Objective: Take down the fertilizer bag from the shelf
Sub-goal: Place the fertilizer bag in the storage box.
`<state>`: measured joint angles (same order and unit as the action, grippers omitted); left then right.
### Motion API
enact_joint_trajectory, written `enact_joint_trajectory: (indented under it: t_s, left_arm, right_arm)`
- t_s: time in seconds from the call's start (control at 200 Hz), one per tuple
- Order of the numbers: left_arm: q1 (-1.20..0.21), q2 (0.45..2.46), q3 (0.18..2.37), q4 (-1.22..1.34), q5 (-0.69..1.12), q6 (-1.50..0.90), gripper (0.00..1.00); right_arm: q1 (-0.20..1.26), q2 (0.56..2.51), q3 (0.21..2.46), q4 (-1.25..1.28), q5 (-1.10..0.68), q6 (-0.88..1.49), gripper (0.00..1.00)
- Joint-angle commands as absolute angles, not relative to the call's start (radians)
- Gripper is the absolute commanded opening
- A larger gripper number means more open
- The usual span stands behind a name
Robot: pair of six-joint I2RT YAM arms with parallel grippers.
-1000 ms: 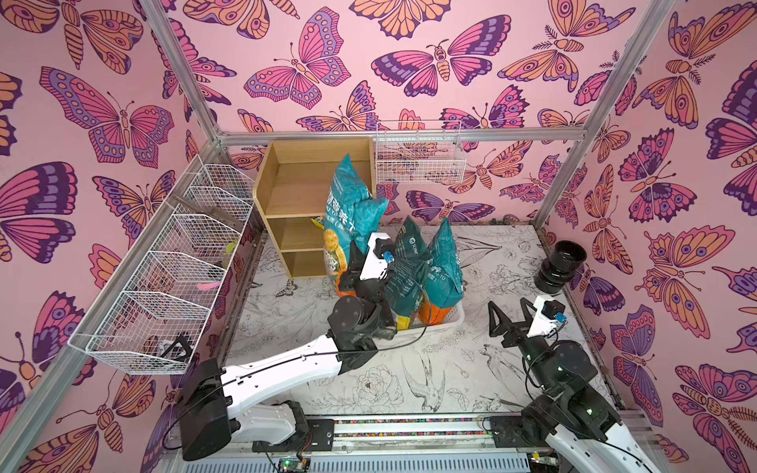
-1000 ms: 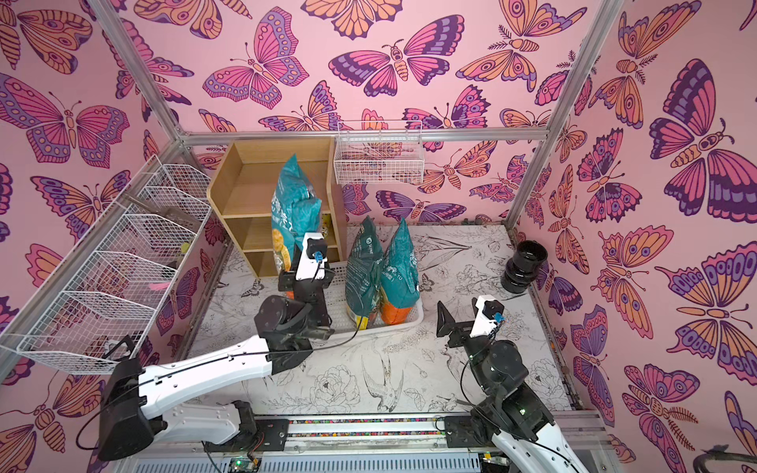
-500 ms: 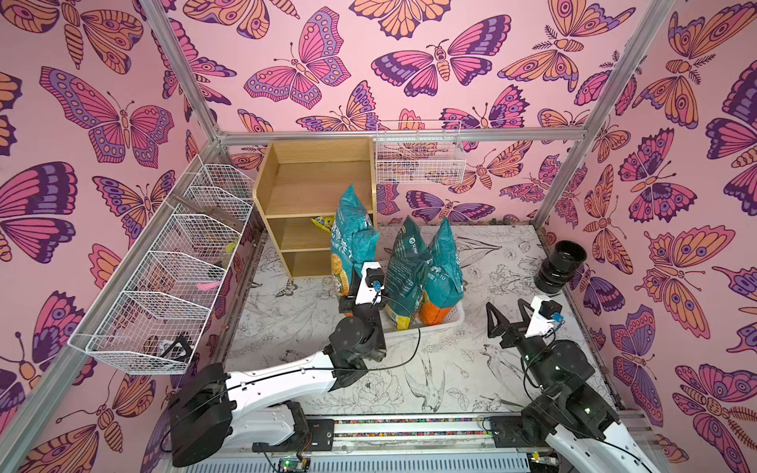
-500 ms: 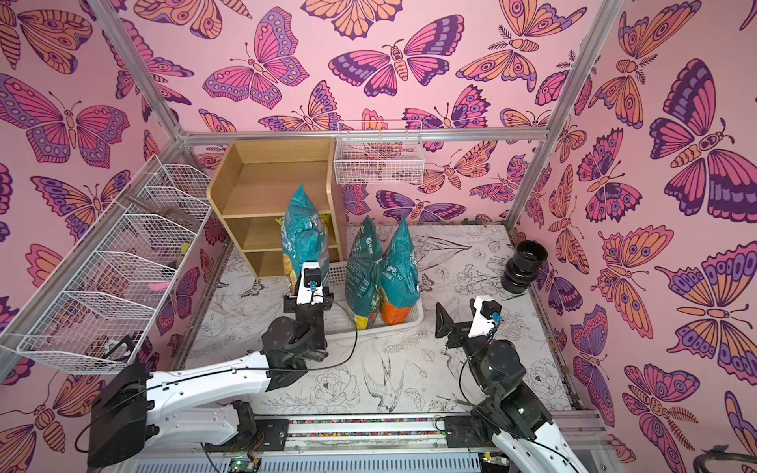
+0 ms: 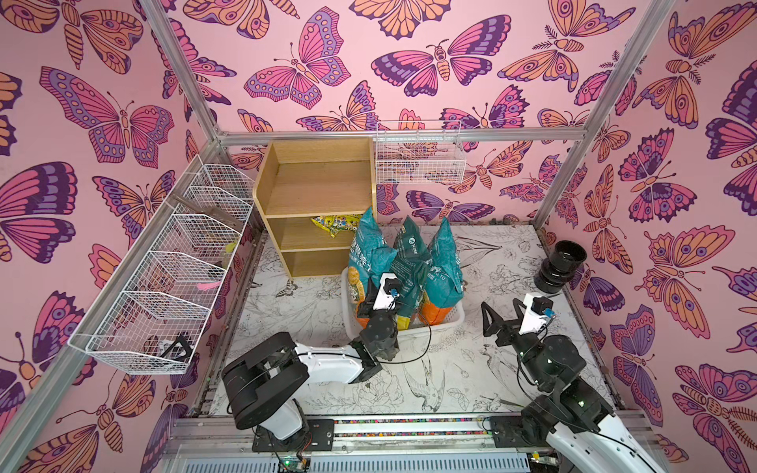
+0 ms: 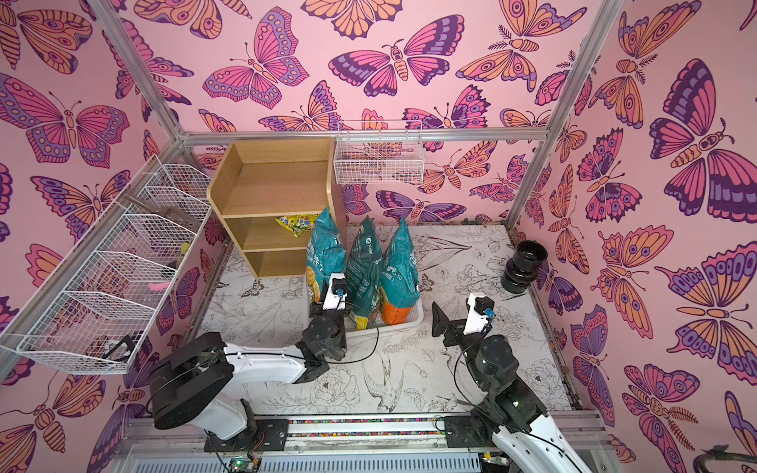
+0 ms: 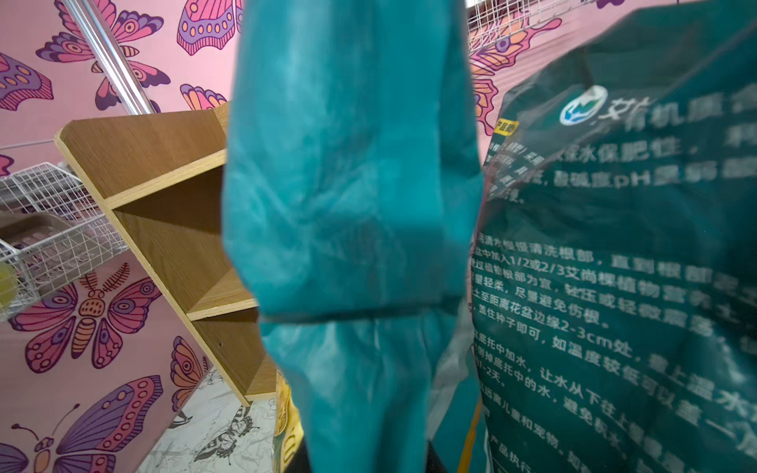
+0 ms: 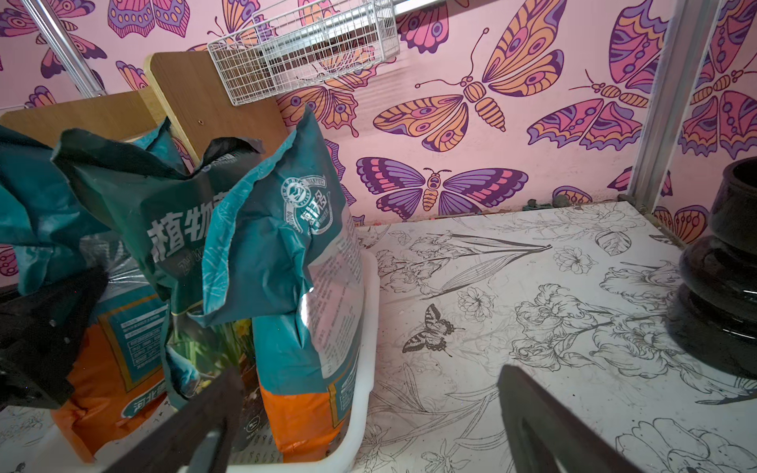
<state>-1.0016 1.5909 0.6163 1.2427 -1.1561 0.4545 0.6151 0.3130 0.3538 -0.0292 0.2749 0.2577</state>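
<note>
Left gripper (image 5: 370,293) pinches bag (image 5: 368,250) at basket's (image 5: 446,322) nine-o'clock edge. Right gripper (image 5: 500,304) spread wide, empty, three o'clock; bare table (image 5: 491,254) around.

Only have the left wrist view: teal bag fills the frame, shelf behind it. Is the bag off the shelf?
Observer: Yes. In both top views the fertilizer bag, pinched low by the left gripper, stands upright in front of the shelf, off its tiers.
Operator: Where's its base?
Observer: Down at the white basket, on the shelf side of two other teal bags standing in it. Whether it rests on the bottom is hidden.
Operator: Right arm in the way?
Observer: No. The right gripper is open, over the table, apart from the basket.
</note>
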Motion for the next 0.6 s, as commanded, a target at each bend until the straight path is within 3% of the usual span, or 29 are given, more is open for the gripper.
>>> enact_joint_trajectory:
  t_s: [0.0,0.596]
  left_arm:
    - [-0.997,1.636,0.638,1.373,-1.158,0.372,0.00]
    - [-1.035,1.751,0.453,1.427,-1.111,0.057,0.00]
  right_arm:
    - [0.617,0.319,0.354,-0.007,0.258,0.256,0.99]
    - [0.617,0.332,0.342,0.010,0.253,0.261,0.99]
